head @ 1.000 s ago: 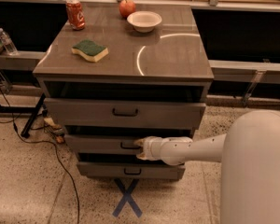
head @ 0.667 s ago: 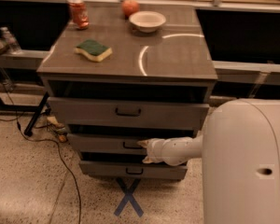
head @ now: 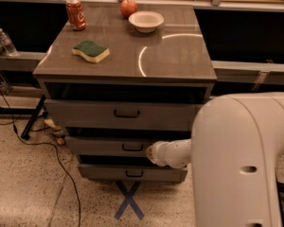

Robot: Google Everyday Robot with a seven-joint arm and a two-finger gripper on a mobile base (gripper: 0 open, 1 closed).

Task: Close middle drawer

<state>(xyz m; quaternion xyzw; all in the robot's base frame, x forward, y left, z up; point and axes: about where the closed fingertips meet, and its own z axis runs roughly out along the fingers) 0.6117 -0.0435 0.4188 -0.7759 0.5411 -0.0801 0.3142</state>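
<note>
The grey cabinet (head: pixel 125 56) has three drawers. The middle drawer (head: pixel 104 144) shows its flat grey front with a small black bar handle (head: pixel 132 147); it stands almost flush with the drawers above and below. My gripper (head: pixel 150 152) is at the end of the white arm (head: pixel 177 153), pressed against the middle drawer front just right of the handle. The top drawer (head: pixel 118 113) and the lowest drawer (head: pixel 132 172) show their fronts too.
On the cabinet top lie a green-and-yellow sponge (head: pixel 90 50), a red can (head: pixel 75 13), an apple (head: pixel 128 7) and a white bowl (head: pixel 146 21). Cables (head: pixel 52 145) trail on the floor at the left. A blue X (head: pixel 128 200) marks the floor in front. A water bottle (head: pixel 6 41) stands far left.
The view has not moved closer to the cabinet, but the arm fills more of the right side. The gripper stays against the middle drawer front, which sits no further in than before.
</note>
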